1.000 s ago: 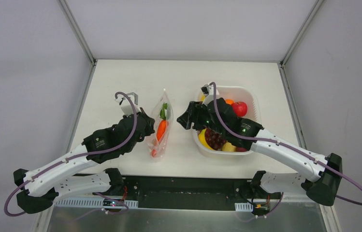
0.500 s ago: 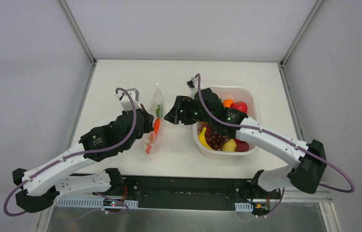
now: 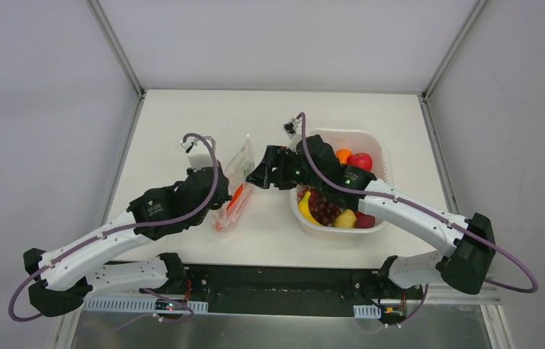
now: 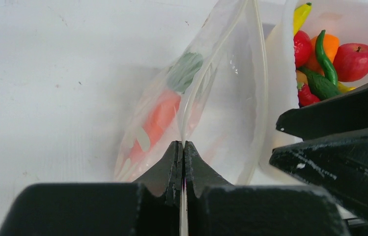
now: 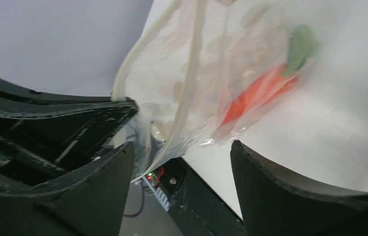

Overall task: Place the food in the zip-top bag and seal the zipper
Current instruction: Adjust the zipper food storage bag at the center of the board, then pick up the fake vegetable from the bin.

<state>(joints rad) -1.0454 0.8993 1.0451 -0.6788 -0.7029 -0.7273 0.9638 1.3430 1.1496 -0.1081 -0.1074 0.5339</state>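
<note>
beside the basket (image 3: 356,132), left tool (image 4: 182,147) clamps the zip-top bag (image 4: 221,113) rim; right tool (image 5: 181,145) stands apart nearby.

- The zip-top bag (image 3: 240,163) lies mid-table (image 3: 182,116), left of the basket (image 3: 372,138).
- A carrot (image 3: 236,198) lies inside the bag.
- The other food (image 3: 360,161) sits in the basket, near the table's right edge.

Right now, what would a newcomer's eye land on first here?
The clear dotted plastic zip-top bag at mid-table, with an orange toy carrot inside and its edge pinched in the shut left gripper. To its right sits the white rounded-square plastic basket piled with glossy toy fruits, and the open right gripper is just right of the bag's edge.
</note>
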